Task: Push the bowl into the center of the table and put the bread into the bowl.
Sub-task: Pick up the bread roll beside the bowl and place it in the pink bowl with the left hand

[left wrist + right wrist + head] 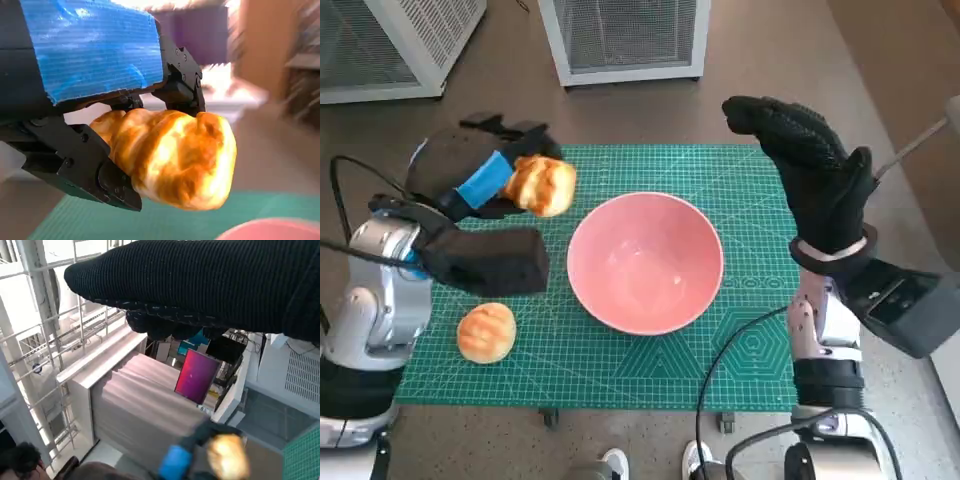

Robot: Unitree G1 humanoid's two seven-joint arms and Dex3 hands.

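- left hand (485, 180) is gripping a bread roll (542, 184), held up just beside the pink bowl (645, 262)
- right hand (810, 170) is empty, fingers spread wide
- second roll (486, 332) sits on the green mat (740, 200)

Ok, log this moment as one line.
left hand: holds bread | right hand: raised, open | bowl: centre, empty | second bread: on mat

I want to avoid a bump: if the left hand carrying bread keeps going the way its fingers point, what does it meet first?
Probably the bowl: the left hand holds the bread pointing toward its near rim. Height is unclear, so it may pass above.
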